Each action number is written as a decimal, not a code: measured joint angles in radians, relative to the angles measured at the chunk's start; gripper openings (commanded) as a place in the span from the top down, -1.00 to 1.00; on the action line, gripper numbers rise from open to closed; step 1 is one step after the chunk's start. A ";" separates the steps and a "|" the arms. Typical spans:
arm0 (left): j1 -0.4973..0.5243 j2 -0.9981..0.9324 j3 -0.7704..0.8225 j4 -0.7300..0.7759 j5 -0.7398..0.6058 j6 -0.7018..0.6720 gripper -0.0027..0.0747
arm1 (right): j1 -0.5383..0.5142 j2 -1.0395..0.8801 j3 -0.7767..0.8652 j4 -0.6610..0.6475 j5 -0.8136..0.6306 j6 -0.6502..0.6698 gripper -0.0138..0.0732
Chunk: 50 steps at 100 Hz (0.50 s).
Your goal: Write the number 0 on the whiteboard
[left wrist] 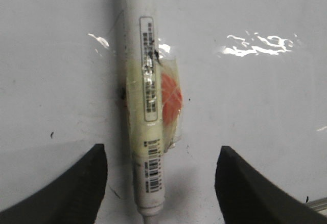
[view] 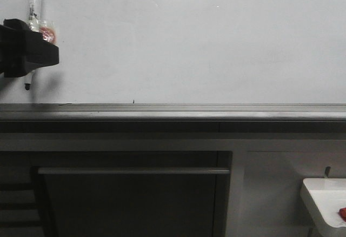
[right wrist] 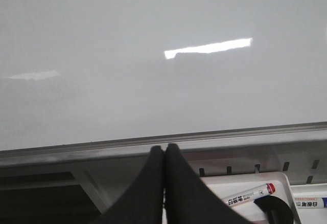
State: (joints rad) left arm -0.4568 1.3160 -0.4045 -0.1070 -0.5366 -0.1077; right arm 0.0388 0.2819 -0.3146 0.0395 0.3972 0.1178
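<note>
The whiteboard [view: 194, 47] fills the upper front view, with its grey ledge [view: 178, 110] below. No drawn 0 shows on it. A white marker [view: 34, 4] stands upright against the board at the far left, with clear tape and a red patch [view: 47, 33] on it. My left gripper [view: 32, 53] is at the marker. In the left wrist view the marker [left wrist: 145, 101] lies between the open fingers [left wrist: 76, 188], nearer one of them, with gaps on both sides. My right gripper [right wrist: 164, 155] is shut and empty, below the ledge [right wrist: 153, 144].
A small white tray [view: 319, 193] with a red item [view: 343, 212] hangs at the lower right. In the right wrist view it holds a red-capped marker [right wrist: 250, 194]. A dark cabinet with a bar handle [view: 135, 170] is under the ledge.
</note>
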 measured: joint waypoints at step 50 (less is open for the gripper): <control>-0.004 -0.007 0.000 0.210 0.050 -0.001 0.98 | 0.070 0.031 -0.048 0.077 0.083 -0.004 0.81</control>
State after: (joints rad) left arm -0.4606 1.3092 -0.4045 0.1032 -0.4869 -0.1083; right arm 0.1090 0.3125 -0.3628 0.1168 0.4806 0.1140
